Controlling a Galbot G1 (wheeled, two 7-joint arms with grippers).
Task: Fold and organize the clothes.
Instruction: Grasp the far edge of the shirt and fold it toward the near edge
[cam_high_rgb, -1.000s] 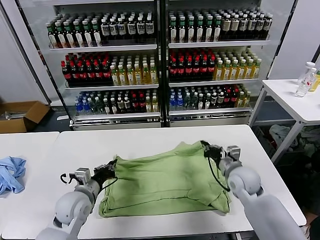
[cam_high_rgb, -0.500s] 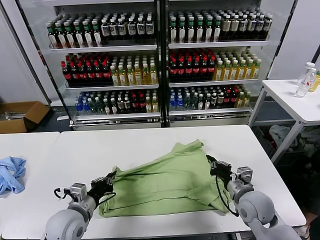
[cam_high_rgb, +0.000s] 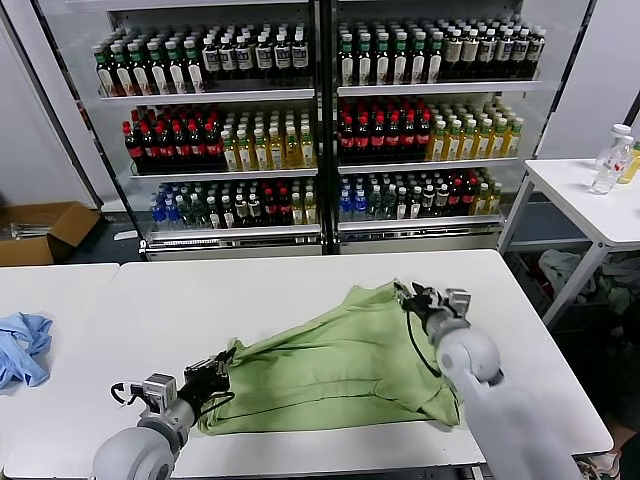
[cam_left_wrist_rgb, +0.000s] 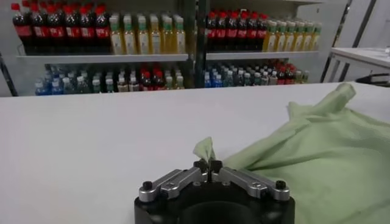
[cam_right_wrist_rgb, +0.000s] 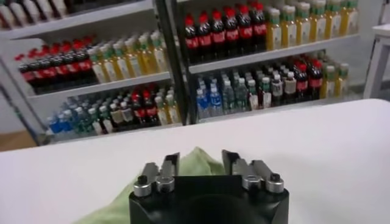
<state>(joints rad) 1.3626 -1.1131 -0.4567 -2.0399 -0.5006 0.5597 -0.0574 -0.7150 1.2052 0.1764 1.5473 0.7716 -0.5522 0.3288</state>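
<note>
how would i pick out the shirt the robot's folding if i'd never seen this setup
On the large white table before the drinks fridges, find the crumpled light green fabric shirt spread between both grippers. Unlike the smaller light blue cloth on the left-hand table, it is green and central.

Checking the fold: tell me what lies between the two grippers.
Head view: only the green shirt spans from left gripper, shut on its corner, to open right gripper.

Head camera high, looking down at table (cam_high_rgb: 300, 275), wrist cameras low, skimming it toward shelves (cam_right_wrist_rgb: 201, 61) — all share both.
</note>
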